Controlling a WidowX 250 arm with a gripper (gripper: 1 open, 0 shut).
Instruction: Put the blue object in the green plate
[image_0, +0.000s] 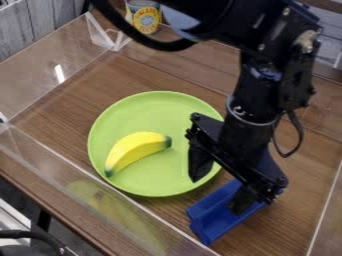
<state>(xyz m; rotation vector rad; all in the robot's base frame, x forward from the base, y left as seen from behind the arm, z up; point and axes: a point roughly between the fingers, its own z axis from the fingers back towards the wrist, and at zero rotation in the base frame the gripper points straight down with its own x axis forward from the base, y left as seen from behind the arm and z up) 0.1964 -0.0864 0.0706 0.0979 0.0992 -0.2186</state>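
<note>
The blue object (214, 218) lies on the wooden table near the front right, just outside the rim of the green plate (147, 113). Its far end is hidden behind the gripper. My gripper (230, 180) points down over that far end and stands open. One finger (201, 162) hangs over the plate's right rim and the other (259, 190) over the block. Nothing is held between them. Whether the fingers touch the block cannot be told.
A yellow banana (135, 150) lies in the plate, left of centre. Clear plastic walls (47, 70) fence the table on the left and front. A yellow can (143, 17) and a clear stand (107, 32) sit at the back.
</note>
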